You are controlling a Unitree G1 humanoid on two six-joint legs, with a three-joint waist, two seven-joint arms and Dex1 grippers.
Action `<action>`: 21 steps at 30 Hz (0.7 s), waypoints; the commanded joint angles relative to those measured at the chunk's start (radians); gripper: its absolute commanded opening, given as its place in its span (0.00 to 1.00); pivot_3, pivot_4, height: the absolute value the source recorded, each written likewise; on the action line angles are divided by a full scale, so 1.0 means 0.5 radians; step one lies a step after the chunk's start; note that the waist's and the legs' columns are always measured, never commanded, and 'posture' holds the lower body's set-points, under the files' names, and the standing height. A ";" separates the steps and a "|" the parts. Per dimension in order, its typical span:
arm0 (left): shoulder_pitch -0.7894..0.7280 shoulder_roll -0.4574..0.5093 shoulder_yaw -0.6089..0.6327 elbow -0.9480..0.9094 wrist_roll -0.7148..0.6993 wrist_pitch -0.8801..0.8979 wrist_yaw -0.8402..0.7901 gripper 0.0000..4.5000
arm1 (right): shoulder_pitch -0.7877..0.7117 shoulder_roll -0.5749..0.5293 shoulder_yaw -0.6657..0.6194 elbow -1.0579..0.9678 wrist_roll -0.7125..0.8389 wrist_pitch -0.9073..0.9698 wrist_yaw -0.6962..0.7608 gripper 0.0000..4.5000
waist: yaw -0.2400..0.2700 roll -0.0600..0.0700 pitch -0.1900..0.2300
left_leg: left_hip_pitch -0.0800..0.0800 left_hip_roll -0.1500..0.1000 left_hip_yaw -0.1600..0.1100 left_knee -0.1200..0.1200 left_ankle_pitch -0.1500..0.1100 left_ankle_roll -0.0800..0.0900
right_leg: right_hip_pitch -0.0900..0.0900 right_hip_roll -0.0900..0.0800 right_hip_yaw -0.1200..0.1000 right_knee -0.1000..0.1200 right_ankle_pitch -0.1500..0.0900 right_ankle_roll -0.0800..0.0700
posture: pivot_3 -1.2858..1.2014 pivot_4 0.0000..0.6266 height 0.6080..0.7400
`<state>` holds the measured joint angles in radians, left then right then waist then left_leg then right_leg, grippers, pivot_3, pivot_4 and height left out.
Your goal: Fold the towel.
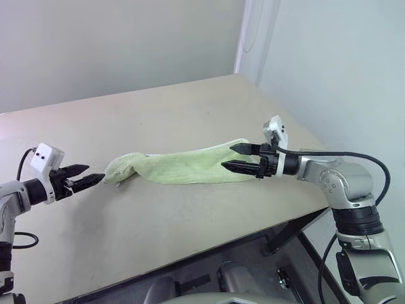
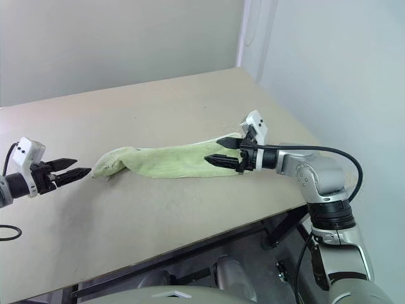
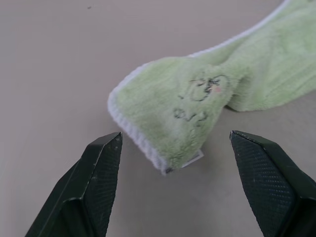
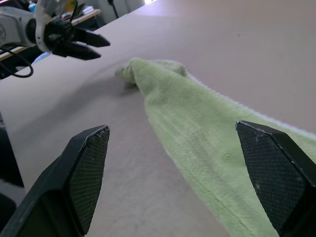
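Jaws of both grippers gape, released: left gripper and right gripper at opposite ends of the towel.

Beige tabletop — plain pale walls behind, meeting at a corner.

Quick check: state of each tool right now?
Left tool: open, holding nothing, at the towel's end.
Right tool: open, holding nothing, over the towel's other end.
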<state>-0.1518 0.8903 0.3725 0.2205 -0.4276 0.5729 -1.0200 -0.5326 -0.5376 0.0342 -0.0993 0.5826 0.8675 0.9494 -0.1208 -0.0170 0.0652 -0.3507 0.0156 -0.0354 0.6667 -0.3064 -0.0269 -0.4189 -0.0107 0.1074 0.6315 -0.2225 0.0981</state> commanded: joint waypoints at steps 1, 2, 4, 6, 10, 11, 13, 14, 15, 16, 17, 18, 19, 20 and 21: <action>-0.073 0.034 0.041 -0.039 -0.040 -0.001 0.008 0.81 | -0.092 -0.004 -0.018 0.013 0.008 -0.024 -0.005 0.95 | 0.003 0.000 0.000 | -0.001 0.000 0.000 0.000 0.000 0.000 | -0.001 0.000 0.000 0.000 0.000 0.000 | 0.52 0.00 1.00; -0.096 0.036 0.023 -0.014 -0.033 -0.012 -0.001 0.81 | -0.099 -0.004 -0.015 0.032 0.000 -0.033 -0.006 0.95 | 0.006 -0.001 0.000 | -0.002 0.000 0.000 0.000 0.000 0.000 | -0.001 0.000 0.000 -0.001 0.000 0.000 | 0.52 0.00 1.00; -0.144 0.028 -0.015 0.034 -0.003 -0.049 -0.006 0.81 | -0.106 0.000 -0.010 0.069 -0.031 -0.059 -0.027 0.95 | 0.013 -0.001 0.000 | -0.004 0.000 0.000 0.000 0.000 0.000 | -0.002 0.000 0.000 -0.002 0.000 0.000 | 0.52 0.00 1.00; -0.200 0.015 -0.037 0.062 -0.001 -0.049 -0.004 0.81 | -0.115 0.014 -0.021 0.092 -0.044 -0.063 -0.059 0.95 | 0.017 -0.001 0.000 | -0.005 0.000 0.000 0.000 0.000 0.000 | -0.003 0.000 0.000 -0.002 0.000 0.000 | 0.52 0.00 1.00; -0.368 -0.032 -0.137 0.157 0.028 -0.072 0.004 0.81 | -0.129 0.034 -0.067 0.124 -0.036 -0.059 -0.121 0.95 | 0.039 -0.001 0.000 | -0.006 0.000 0.000 0.000 0.000 0.000 | -0.004 0.000 0.000 -0.002 0.000 0.000 | 0.52 0.00 1.00; -0.429 -0.056 -0.173 0.220 0.053 -0.082 0.024 0.81 | -0.146 0.052 -0.079 0.161 -0.057 -0.072 -0.172 0.95 | 0.043 -0.001 0.000 | -0.006 0.000 0.000 0.000 0.000 0.000 | -0.005 0.001 0.000 -0.002 0.001 0.000 | 0.52 0.00 1.00; -0.531 -0.100 -0.229 0.317 0.084 -0.075 0.062 0.81 | -0.190 0.088 -0.119 0.250 -0.089 -0.096 -0.279 0.95 | 0.045 -0.001 0.000 | -0.005 -0.001 0.000 0.000 0.000 0.000 | -0.004 0.000 0.000 -0.001 0.001 0.000 | 0.52 0.00 1.00; -0.586 -0.126 -0.271 0.389 0.126 -0.121 0.080 0.81 | -0.224 0.113 -0.139 0.314 -0.111 -0.112 -0.346 0.95 | 0.044 -0.001 0.000 | -0.006 -0.001 0.000 0.000 0.000 0.000 | -0.004 0.001 0.000 -0.001 0.001 0.000 | 0.52 0.00 1.00; -0.653 -0.157 -0.313 0.488 0.171 -0.159 0.111 0.81 | -0.258 0.131 -0.155 0.384 -0.139 -0.132 -0.404 0.95 | 0.045 -0.001 0.000 | -0.005 -0.001 0.000 0.001 0.000 0.000 | -0.004 0.001 0.000 -0.001 0.003 0.002 | 0.52 0.00 1.00; -0.715 -0.189 -0.344 0.581 0.209 -0.194 0.141 0.81 | -0.284 0.143 -0.168 0.447 -0.162 -0.154 -0.442 0.95 | 0.046 -0.001 0.000 | -0.005 -0.001 0.001 0.001 0.000 0.000 | -0.004 0.000 0.000 -0.001 0.004 0.002 | 0.52 0.00 1.00; -0.774 -0.219 -0.361 0.668 0.231 -0.216 0.170 0.81 | -0.307 0.154 -0.180 0.504 -0.181 -0.175 -0.473 0.95 | 0.046 -0.001 -0.001 | -0.006 -0.001 0.001 0.001 0.000 0.000 | -0.004 0.001 0.000 -0.001 0.008 -0.003 | 0.52 0.00 1.00; -0.843 -0.248 -0.374 0.768 0.250 -0.227 0.196 0.81 | -0.341 0.168 -0.188 0.573 -0.202 -0.196 -0.512 0.95 | 0.046 -0.001 -0.001 | -0.005 -0.001 0.001 0.001 0.000 0.000 | -0.004 0.000 0.000 -0.001 0.009 -0.002 | 0.52 0.00 1.00; -0.898 -0.271 -0.389 0.856 0.275 -0.254 0.217 0.81 | -0.374 0.182 -0.192 0.639 -0.224 -0.211 -0.546 0.95 | 0.046 -0.001 -0.001 | -0.006 -0.001 0.000 0.001 0.000 0.000 | -0.004 0.000 0.000 -0.001 0.010 -0.001 | 0.52 0.00 1.00; -0.946 -0.293 -0.406 0.933 0.302 -0.283 0.239 0.81 | -0.408 0.191 -0.197 0.702 -0.245 -0.225 -0.574 0.95 | 0.044 -0.001 -0.001 | -0.007 -0.001 0.000 0.000 0.000 0.000 | -0.005 0.001 0.000 -0.001 0.010 -0.001 | 0.52 0.00 1.00; -1.003 -0.316 -0.435 1.024 0.340 -0.309 0.258 0.81 | -0.462 0.210 -0.197 0.802 -0.273 -0.248 -0.603 0.95 | 0.042 -0.001 -0.001 | -0.007 -0.001 0.000 0.000 0.000 0.000 | -0.005 0.001 0.000 -0.002 0.010 -0.001 | 0.52 0.00 1.00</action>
<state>-0.6087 0.7292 0.1656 0.7008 -0.2820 0.4530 -0.9074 -0.7140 -0.4421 -0.0404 0.2706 0.4626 0.7762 0.6713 -0.0999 -0.0176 0.0650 -0.3547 0.0149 -0.0352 0.6664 -0.3064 -0.0270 -0.4220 -0.0104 0.1074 0.6305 -0.2174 0.0979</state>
